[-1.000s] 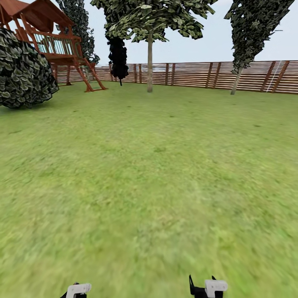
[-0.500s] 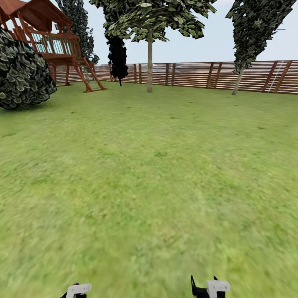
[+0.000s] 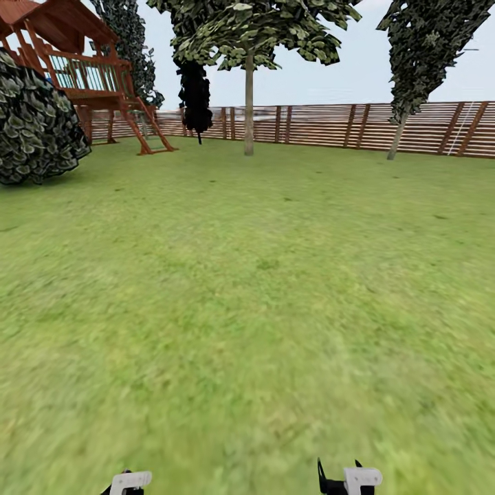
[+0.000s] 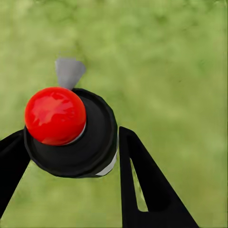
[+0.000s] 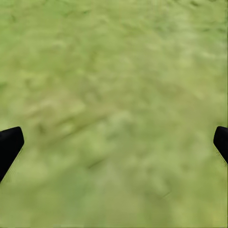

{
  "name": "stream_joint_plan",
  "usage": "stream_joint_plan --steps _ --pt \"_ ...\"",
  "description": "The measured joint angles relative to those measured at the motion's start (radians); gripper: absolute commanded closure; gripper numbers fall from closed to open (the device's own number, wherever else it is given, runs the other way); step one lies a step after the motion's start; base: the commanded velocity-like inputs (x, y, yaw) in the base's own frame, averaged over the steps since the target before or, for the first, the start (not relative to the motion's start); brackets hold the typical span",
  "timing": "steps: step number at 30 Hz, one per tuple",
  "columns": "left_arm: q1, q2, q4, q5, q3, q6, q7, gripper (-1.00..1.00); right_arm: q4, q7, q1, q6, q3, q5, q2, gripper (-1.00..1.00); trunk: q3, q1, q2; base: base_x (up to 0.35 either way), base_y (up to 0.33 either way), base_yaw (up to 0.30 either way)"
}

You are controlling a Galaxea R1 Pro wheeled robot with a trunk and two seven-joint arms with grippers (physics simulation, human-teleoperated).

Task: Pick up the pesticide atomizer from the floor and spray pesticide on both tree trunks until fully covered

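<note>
In the left wrist view my left gripper [image 4: 71, 135] is shut on the pesticide atomizer [image 4: 71, 133], a black round cap with a red knob and a grey nozzle, held over grass. My right gripper [image 5: 114, 142] is open, its black fingertips wide apart over bare lawn. Both wrists peek in at the head view's lower edge, the left gripper [image 3: 129, 481] and the right gripper [image 3: 350, 478]. Far ahead stand two trees: one pale straight tree trunk [image 3: 249, 103] near the middle, and a leaning tree trunk [image 3: 397, 137] at the right by the fence.
Open lawn [image 3: 261, 289] stretches to a brown slatted fence [image 3: 330, 125]. A wooden playhouse with a ladder [image 3: 89, 75] and a large round bush [image 3: 34, 124] stand far left. A black conifer [image 3: 195, 93] hangs beside the middle tree.
The head view has crept forward: the bush and playhouse slid slightly left and the right tree slightly right. The grippers keep their places in the picture.
</note>
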Motion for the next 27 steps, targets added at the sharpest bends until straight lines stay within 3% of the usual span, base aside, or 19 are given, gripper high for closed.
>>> stream_joint_plan --steps 27 --pt "0.0 0.0 0.0 0.0 0.0 0.0 0.0 1.0 0.0 0.0 0.0 0.0 0.0 0.001 0.0 -1.0 0.009 0.0 0.0 0.338 0.0 0.0"
